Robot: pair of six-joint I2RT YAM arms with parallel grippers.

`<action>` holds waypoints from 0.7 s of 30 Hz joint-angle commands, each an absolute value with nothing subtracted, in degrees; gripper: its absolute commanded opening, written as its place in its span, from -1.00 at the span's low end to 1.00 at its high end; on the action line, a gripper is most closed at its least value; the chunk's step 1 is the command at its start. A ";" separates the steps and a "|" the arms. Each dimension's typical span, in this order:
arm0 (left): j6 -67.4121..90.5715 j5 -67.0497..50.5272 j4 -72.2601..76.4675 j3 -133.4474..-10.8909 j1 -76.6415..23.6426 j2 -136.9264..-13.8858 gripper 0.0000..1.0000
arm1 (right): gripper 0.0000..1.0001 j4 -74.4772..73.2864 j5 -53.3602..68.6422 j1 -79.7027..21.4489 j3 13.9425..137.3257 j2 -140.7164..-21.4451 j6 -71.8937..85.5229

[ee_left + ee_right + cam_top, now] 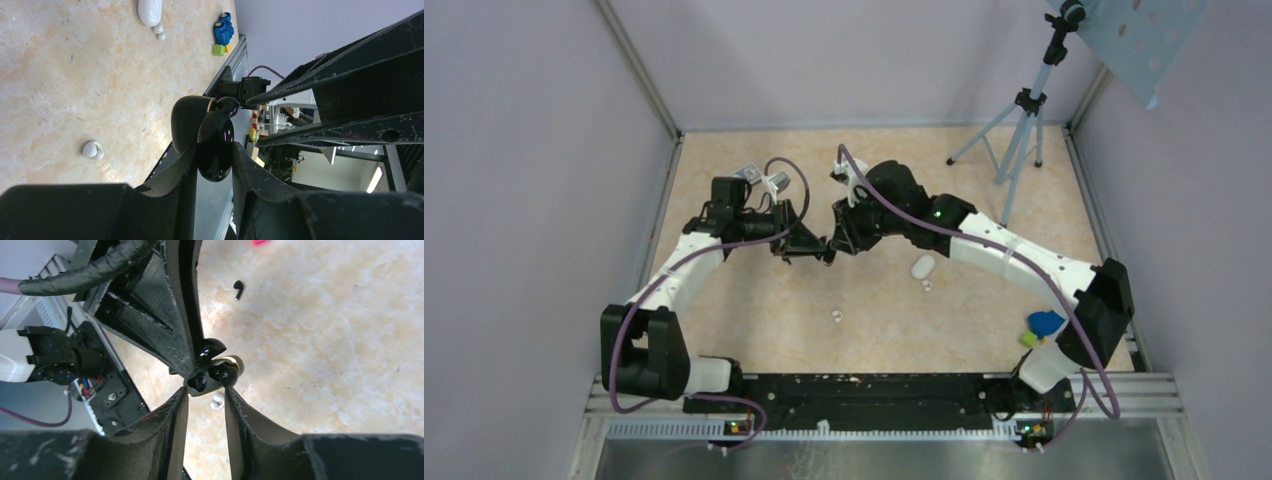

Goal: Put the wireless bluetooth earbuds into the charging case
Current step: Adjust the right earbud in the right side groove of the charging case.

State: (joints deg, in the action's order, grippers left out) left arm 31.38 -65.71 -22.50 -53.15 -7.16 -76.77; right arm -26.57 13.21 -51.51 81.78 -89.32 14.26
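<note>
My left pincer (213,147) clamps the open black charging case (215,159); my right pincer (205,389), parted and empty, faces its wells tip-on, a black earbud (239,288) lying beyond.

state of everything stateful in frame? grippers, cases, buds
left gripper, shut on the black case
right gripper, jaws apart at the black case; grip unclear
black case, open, in the left gripper
black earbud, loose on the table
white case, looks shut, lying on the table
white buds, loose on the table, outside any case
</note>
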 commanded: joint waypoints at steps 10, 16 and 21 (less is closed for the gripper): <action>30.76 -66.66 -20.94 -55.29 -6.94 -76.58 -1.00 | -0.15 -29.87 10.40 -50.67 89.03 -92.37 9.34; 30.76 -66.65 -21.09 -55.45 -6.94 -76.55 -1.00 | -0.15 -30.22 11.58 -50.67 90.06 -94.27 9.45; 30.59 -66.71 -21.35 -55.42 -6.94 -76.43 -1.00 | -0.25 -30.21 11.62 -50.64 90.18 -94.86 9.76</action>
